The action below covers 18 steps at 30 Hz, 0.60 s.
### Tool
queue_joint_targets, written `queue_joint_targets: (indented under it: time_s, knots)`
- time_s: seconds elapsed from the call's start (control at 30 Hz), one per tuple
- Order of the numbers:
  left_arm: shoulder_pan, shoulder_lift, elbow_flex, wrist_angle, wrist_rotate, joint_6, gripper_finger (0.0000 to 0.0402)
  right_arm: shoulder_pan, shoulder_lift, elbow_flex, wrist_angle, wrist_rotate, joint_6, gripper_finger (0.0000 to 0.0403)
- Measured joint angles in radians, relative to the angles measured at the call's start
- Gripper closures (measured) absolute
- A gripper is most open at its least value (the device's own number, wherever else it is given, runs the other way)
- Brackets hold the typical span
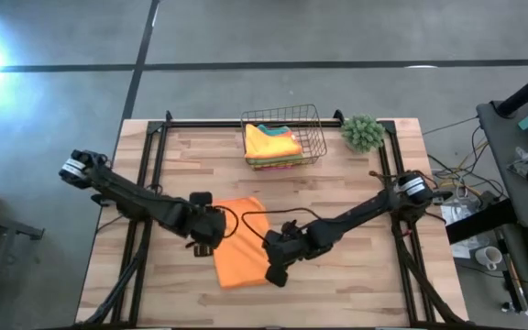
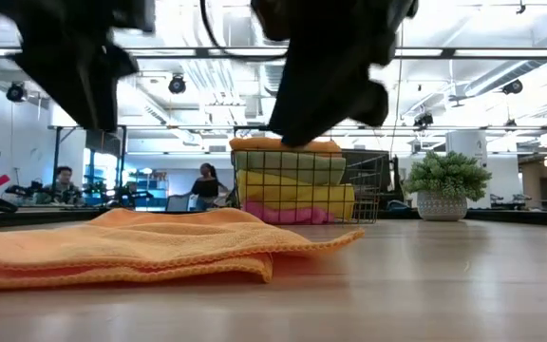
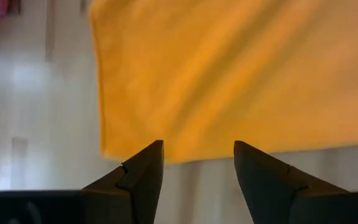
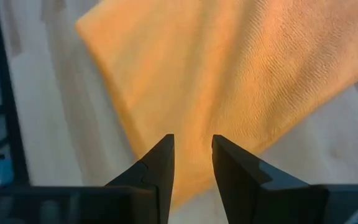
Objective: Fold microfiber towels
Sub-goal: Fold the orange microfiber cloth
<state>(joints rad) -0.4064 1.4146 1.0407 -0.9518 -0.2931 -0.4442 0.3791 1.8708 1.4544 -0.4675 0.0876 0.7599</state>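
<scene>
Orange towel (image 1: 242, 244): lies on the table (image 1: 356, 275) near its front middle, already doubled over once, with a folded edge showing in the low view. You are mid-fold on this piece.

Left gripper (image 1: 205, 240): hovers at the towel's left edge, fingers spread, holding nothing.

Right gripper (image 1: 274, 271): hovers at the towel's right front corner, fingers parted by a narrow gap, empty.

Wire basket (image 1: 314, 137): at the table's far edge, holding a stack of folded towels (image 1: 271, 143).

Small plant (image 1: 363, 133): just right of the basket.

Your next move likely calls for pinching both near corners cleanly before folding again.
</scene>
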Motion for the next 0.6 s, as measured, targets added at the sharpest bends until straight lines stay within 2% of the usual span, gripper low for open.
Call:
queue_joint_targets:
  time_s: [0.33, 0.6]
  knots:
    - [-0.256, 0.066, 0.127, 0.003, 0.001, -0.232, 0.0222, 0.074, -0.057, 0.000, -0.079, -0.009, -0.160, 0.0298]
    - [-0.406, 0.271, 0.291, 0.029, -0.002, -0.283, 0.0222, 0.129, -0.051, 0.000, -0.072, -0.009, -0.337, 0.0263]
